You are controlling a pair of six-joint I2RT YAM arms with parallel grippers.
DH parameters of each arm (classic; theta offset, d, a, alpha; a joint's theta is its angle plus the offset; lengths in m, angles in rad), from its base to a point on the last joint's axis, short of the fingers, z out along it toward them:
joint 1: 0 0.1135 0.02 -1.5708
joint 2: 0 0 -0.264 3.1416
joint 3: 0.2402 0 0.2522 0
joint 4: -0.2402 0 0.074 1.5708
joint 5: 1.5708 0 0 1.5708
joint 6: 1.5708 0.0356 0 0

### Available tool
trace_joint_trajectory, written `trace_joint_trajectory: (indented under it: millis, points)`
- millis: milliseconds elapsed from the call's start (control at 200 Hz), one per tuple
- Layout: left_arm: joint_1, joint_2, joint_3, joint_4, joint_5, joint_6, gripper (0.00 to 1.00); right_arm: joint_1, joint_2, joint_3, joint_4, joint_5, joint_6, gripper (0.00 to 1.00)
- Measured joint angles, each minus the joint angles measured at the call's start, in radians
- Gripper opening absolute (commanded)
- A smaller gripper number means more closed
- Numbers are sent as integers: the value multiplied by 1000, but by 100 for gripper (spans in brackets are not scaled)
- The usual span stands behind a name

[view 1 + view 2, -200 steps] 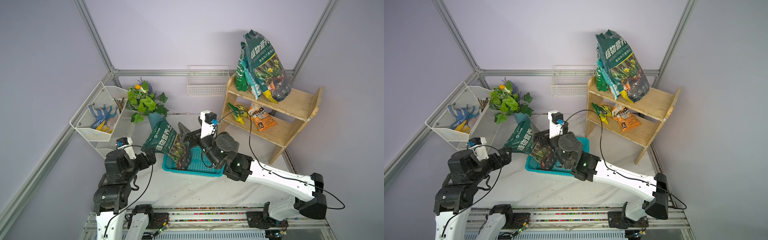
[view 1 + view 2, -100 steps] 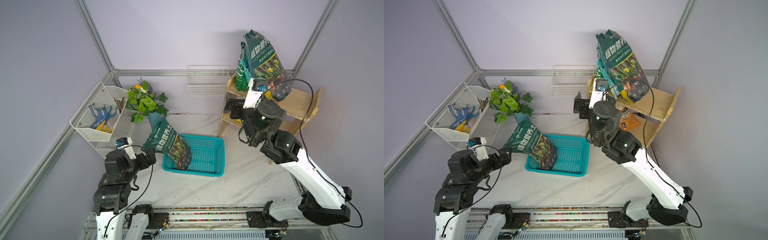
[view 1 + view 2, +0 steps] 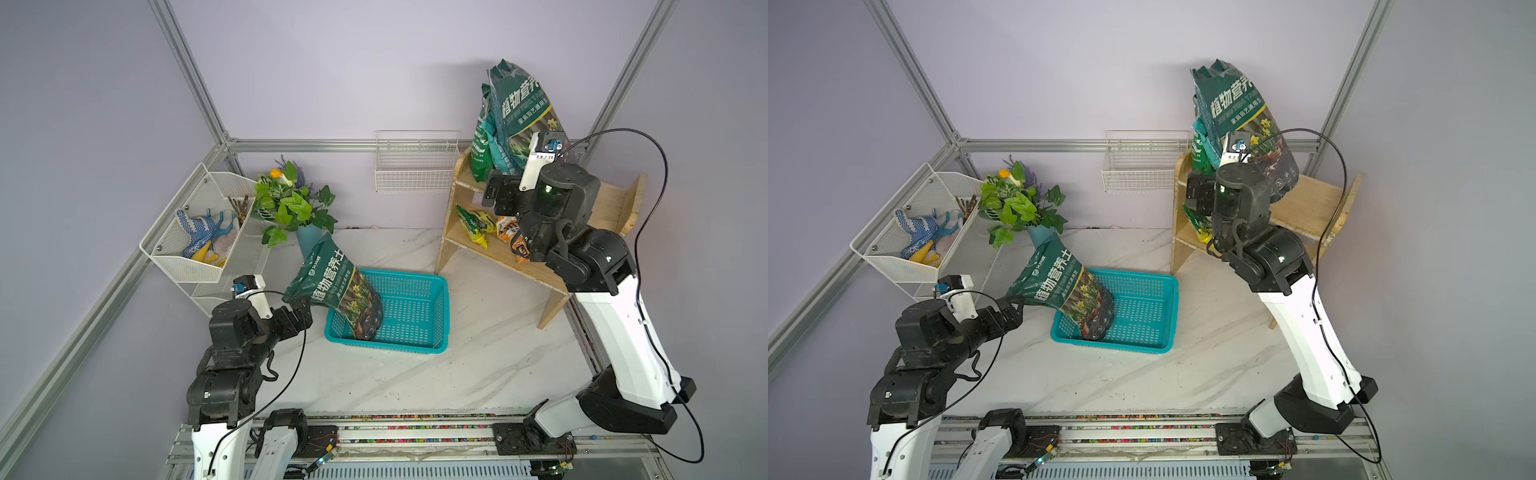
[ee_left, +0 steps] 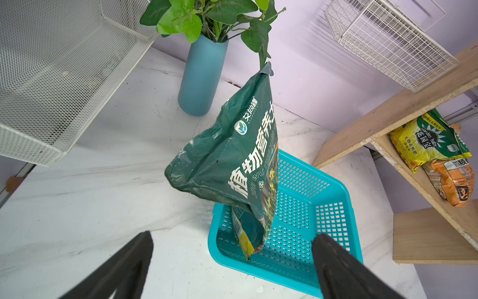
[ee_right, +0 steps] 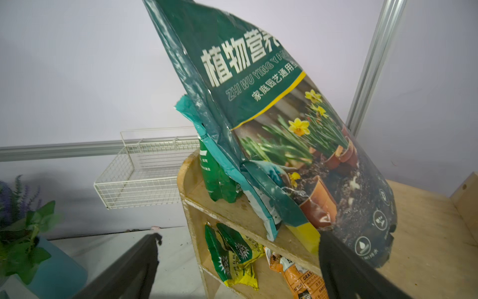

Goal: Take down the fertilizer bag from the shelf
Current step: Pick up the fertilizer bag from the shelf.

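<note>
Shelf (image 3: 615, 199): a two-tier rack of bare wood is set at the back right of the table (image 3: 478, 374), against the wall.
Fertilizer bag (image 3: 515, 104): a large dark green bag printed with daffodils is stood on the top tier, tilted, with smaller green bags (image 5: 217, 181) tucked partly behind it.
Right gripper (image 5: 239, 236): it is raised to the front of the top tier with the jaws spread wide, and nothing is clasped. One finger is seen across the bag's lower corner in the wrist view; contact cannot be judged.
Left gripper (image 4: 232, 235): it is held well above the table beside the teal basket (image 3: 386, 348), with the jaws fully apart and empty.
Second bag (image 3: 332, 286): a matching bag is propped in the basket, with its foot inside and its top leaned toward the blue vase (image 4: 201, 77).
Lower tier: a yellow packet (image 3: 476, 224) and an orange packet (image 3: 505, 228) are laid side by side.
</note>
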Motion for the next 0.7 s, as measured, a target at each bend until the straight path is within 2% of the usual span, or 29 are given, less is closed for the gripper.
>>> trace_joint_trajectory:
  millis: [380,700]
  points:
    - [0,0,-1,6,6,0,100,-111,143,95,-34,61,-98,100]
    - [0,0,-5,10,10,0,100,-211,151,118,-35,51,-122,100]
